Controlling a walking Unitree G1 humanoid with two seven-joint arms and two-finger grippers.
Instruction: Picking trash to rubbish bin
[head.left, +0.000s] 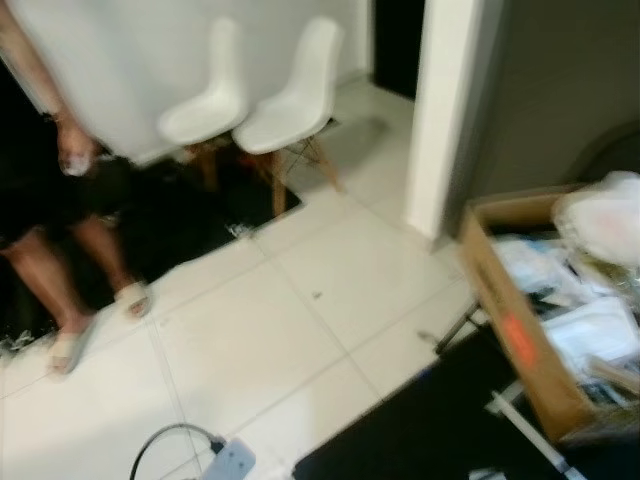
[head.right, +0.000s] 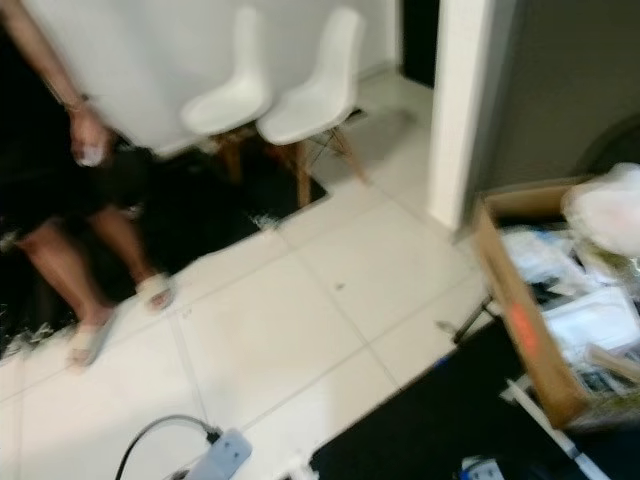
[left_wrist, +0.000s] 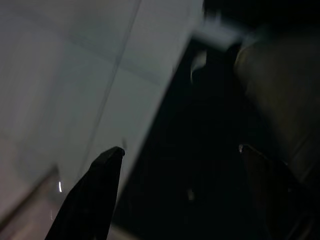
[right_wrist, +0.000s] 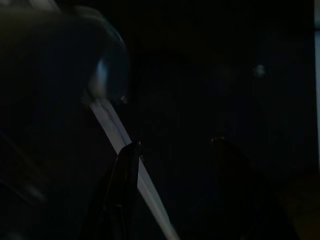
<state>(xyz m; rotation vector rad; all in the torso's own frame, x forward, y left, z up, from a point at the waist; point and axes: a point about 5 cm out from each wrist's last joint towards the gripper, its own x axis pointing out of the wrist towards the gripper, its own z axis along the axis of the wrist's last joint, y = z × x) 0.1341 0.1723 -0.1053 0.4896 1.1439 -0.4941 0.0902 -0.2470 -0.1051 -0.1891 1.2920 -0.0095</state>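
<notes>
The head views are blurred. A brown cardboard box (head.left: 497, 300) stands at the right, packed with white plastic bags and papers (head.left: 600, 225). A small dark speck (head.left: 316, 295) lies on the white floor tiles. In the left wrist view my left gripper (left_wrist: 181, 149) hangs open over a tile edge and a dark area, with nothing between its fingers. The right wrist view is very dark; my right gripper (right_wrist: 175, 142) is open there beside a pale strip (right_wrist: 117, 132).
A person (head.left: 60, 200) in sandals stands at the left just in front of a black mat, with something pale in one hand. Two white chairs (head.left: 270, 100) stand by the back wall, a white pillar (head.left: 440, 110) to their right. A power strip (head.left: 230, 460) with cable lies near me.
</notes>
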